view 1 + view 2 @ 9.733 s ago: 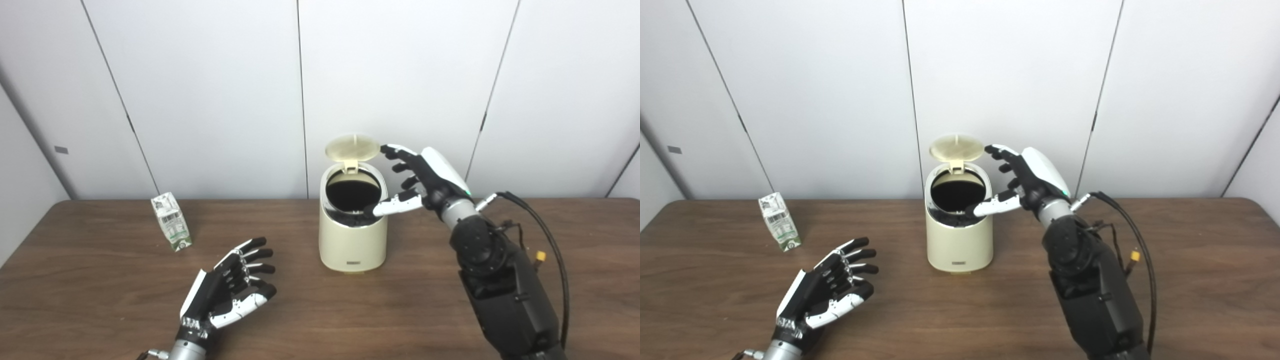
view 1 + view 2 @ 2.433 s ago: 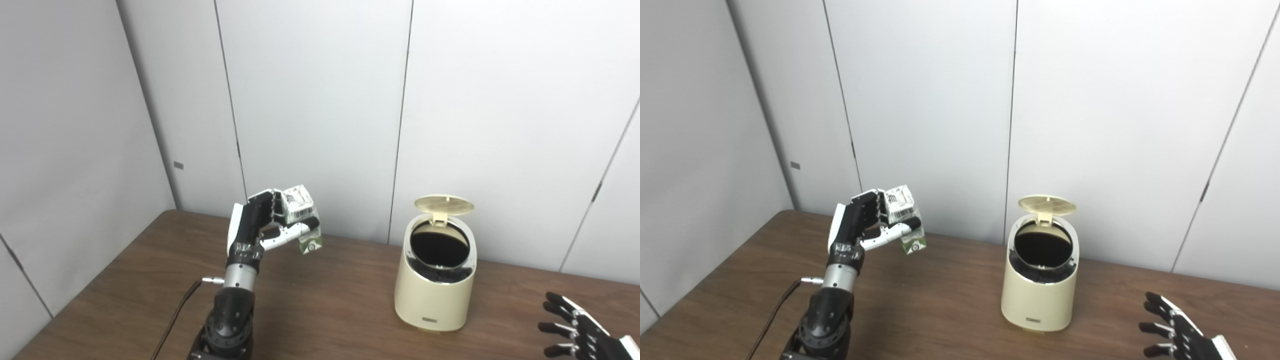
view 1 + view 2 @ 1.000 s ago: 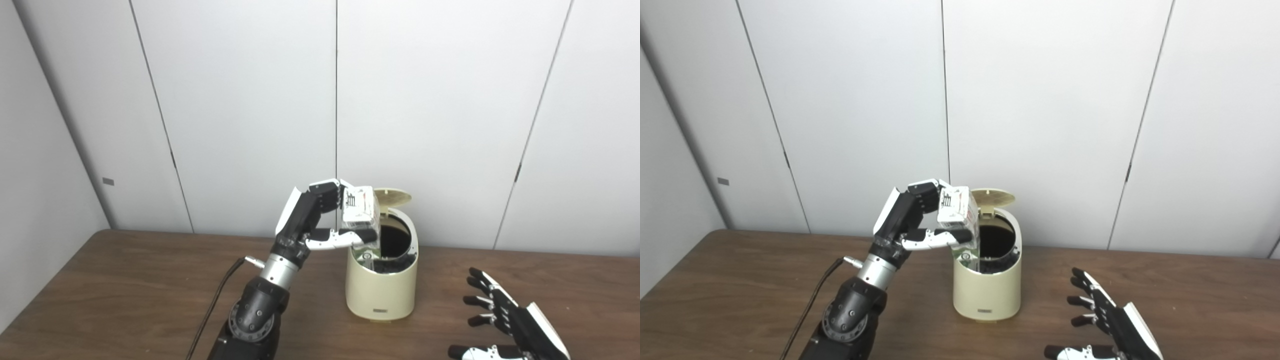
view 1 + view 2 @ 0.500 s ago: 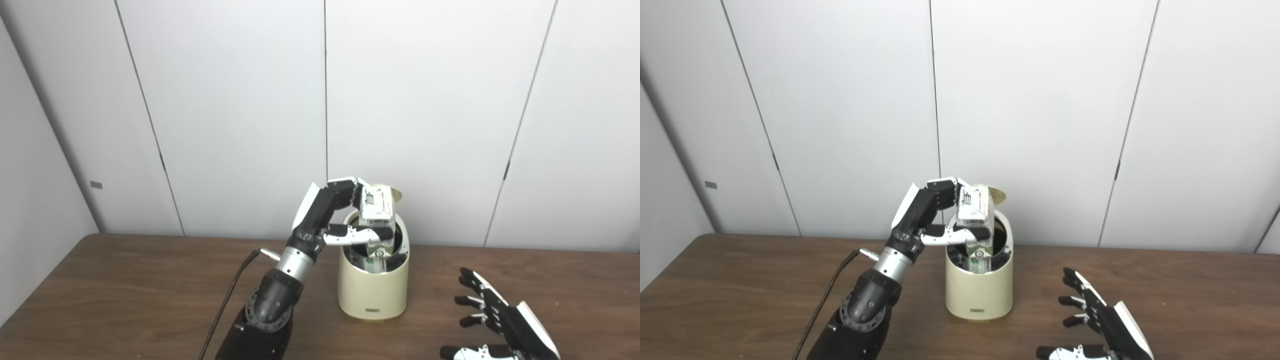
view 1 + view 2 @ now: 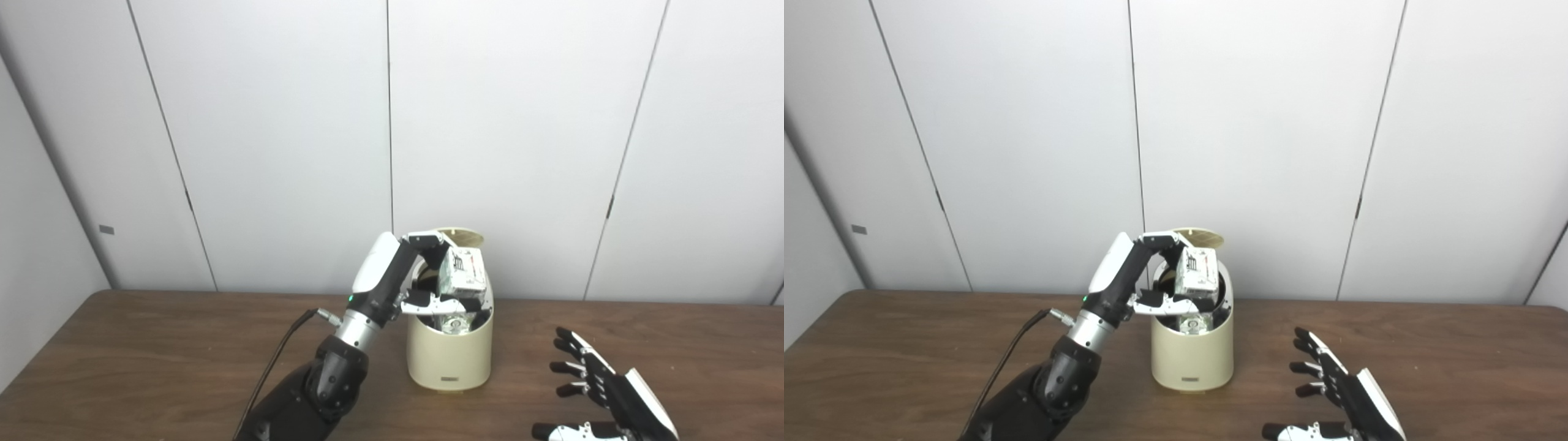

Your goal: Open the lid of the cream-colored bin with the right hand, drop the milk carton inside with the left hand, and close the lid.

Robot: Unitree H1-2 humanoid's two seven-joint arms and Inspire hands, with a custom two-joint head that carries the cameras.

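Observation:
The cream-colored bin point(image 5: 449, 355) stands on the brown table point(image 5: 153, 361) near the wall, its round lid point(image 5: 458, 233) raised at the back. My left hand point(image 5: 422, 278) reaches over the bin's mouth and is shut on the white milk carton point(image 5: 463, 277). The carton hangs upright with its lower end inside the opening. My right hand point(image 5: 603, 398) rests low at the bottom right, open, fingers spread, apart from the bin.
White wall panels point(image 5: 490, 122) stand right behind the bin. A black cable point(image 5: 275, 361) trails from my left wrist down toward the table's near edge. The table's left edge point(image 5: 37, 361) runs beside a grey side wall.
My left hand has carried the carton over the bin's mouth and lowered its end into the opening. The camera has shifted, so the whole scene sits further left. The right hand stays open and low.

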